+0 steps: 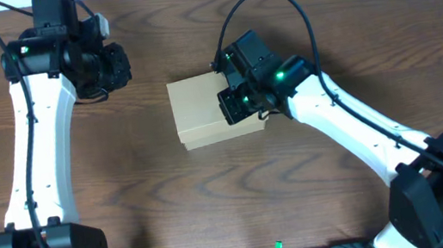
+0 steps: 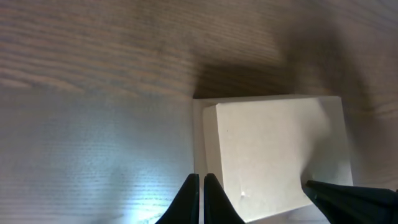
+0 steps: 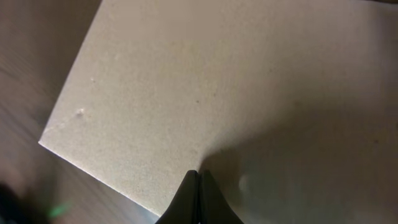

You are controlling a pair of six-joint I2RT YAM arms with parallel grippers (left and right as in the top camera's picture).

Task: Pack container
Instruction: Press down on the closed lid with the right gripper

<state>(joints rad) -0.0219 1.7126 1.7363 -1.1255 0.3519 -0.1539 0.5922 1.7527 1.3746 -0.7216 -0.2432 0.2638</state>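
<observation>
The small tan cardboard box (image 1: 201, 111), lid not fully down, sits mid-table on dark brown wood-grain table (image 1: 292, 10). The right gripper (image 3: 198, 180) is over its right end, 2 fingers pinched together on nothing. The left gripper (image 2: 201, 186), also clenched empty, hangs apart from the box.

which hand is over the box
The right hand, tips shut above the box; the left hand hangs over the table, away from the box.
</observation>
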